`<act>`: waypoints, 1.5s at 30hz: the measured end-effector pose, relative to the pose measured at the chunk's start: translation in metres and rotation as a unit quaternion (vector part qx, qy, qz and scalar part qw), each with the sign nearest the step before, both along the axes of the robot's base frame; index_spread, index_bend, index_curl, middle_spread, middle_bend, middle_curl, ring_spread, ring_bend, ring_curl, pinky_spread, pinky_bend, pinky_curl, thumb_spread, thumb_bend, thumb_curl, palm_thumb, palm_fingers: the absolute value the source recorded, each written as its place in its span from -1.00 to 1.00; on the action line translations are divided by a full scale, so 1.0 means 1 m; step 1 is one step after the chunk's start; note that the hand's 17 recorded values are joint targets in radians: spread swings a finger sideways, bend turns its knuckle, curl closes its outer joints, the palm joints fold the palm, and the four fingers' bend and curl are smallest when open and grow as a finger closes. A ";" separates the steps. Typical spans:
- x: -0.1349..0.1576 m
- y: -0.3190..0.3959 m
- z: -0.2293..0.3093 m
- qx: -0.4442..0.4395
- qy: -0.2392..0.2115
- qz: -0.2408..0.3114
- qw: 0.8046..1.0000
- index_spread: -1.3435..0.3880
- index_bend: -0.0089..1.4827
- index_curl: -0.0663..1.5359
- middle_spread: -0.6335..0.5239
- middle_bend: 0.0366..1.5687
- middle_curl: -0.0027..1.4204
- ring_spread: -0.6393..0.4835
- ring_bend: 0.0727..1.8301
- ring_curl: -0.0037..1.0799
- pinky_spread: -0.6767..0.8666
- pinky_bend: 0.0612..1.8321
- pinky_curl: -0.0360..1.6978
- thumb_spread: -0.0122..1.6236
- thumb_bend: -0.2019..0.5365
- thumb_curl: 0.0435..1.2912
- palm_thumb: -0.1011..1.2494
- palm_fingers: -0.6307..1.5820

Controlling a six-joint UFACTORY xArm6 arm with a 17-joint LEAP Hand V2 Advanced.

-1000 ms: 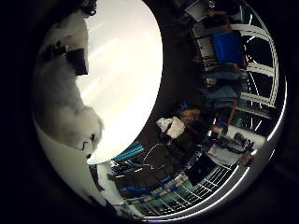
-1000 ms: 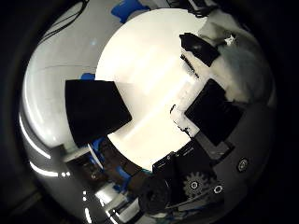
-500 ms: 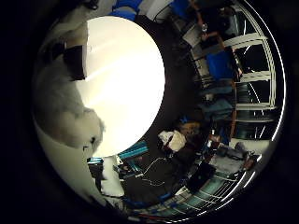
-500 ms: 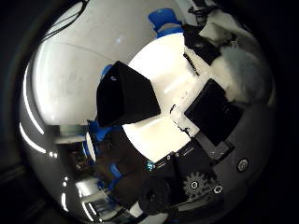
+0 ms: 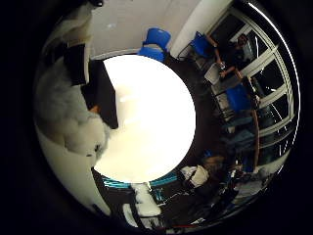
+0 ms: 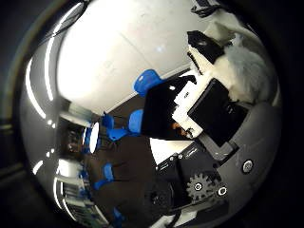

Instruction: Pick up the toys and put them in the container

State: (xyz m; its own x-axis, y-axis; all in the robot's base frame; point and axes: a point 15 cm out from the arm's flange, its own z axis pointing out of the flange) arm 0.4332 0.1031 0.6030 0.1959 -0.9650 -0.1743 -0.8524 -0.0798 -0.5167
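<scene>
While over the round white table [image 5: 151,127], hand [image 6: 213,104] grips fluffy white toy [image 5: 73,117] w/ curled fingers.

Overhead light glared off the white table [image 5: 146,127], washing out its surface. Room surroundings were dim. Fisheye distortion bent all edges; periphery was black.

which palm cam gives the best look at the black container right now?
The thumb side palm view: the black box-shaped container shows a broad dark face there, partly behind the white and black hand, whose fingers curl round a fluffy white plush toy. The little finger side view shows only a narrow black sliver of it beside the plush, above the round white table.
</scene>
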 end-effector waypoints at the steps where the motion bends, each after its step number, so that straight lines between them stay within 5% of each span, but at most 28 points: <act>1: 0.003 0.010 0.000 0.003 -0.004 0.007 1.000 0.24 0.38 0.22 -0.25 0.53 0.31 -0.33 0.38 0.61 -0.44 0.29 0.29 0.34 -0.49 0.00 0.69 0.53; 12: 0.052 0.058 -0.019 0.019 -0.026 0.027 0.999 0.24 0.36 0.23 -0.25 0.52 0.32 -0.33 0.37 0.63 -0.43 0.27 0.32 0.32 -0.49 0.02 0.67 0.53; 29: 0.100 0.069 -0.107 0.001 0.049 0.031 0.998 0.23 0.33 0.23 -0.25 0.48 0.32 -0.33 0.35 0.62 -0.47 0.22 0.30 0.36 -0.52 -0.01 0.53 0.55; 34: 0.100 0.070 -0.116 -0.008 0.057 0.045 0.997 0.20 -0.17 0.09 -0.26 0.34 0.11 -0.32 0.29 0.31 -0.70 0.02 0.02 0.36 -0.54 -0.10 0.27 0.55; 36: 0.097 0.070 -0.120 -0.018 0.061 0.062 0.996 0.14 -0.48 0.03 -0.32 0.18 0.03 -0.36 0.21 0.22 -0.79 0.01 -0.04 0.39 -0.52 -0.15 0.25 0.28; 39: 0.093 0.070 -0.130 -0.037 0.071 0.097 0.992 0.00 -0.52 -0.09 -0.33 -0.02 -0.10 -0.25 0.01 0.03 -0.41 -0.30 -0.08 0.44 -0.52 -0.24 0.19 -0.14; 45: 0.084 0.069 -0.144 -0.059 0.090 0.143 0.984 -0.04 -0.55 -0.25 -0.19 -0.27 -0.31 0.12 -0.29 -0.27 0.37 -0.46 -0.24 0.47 -0.51 -0.35 0.12 -0.25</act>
State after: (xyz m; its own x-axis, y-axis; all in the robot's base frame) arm 0.5175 0.1718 0.4586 0.4380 -0.8909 -0.1202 -0.8632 -0.3796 -0.3328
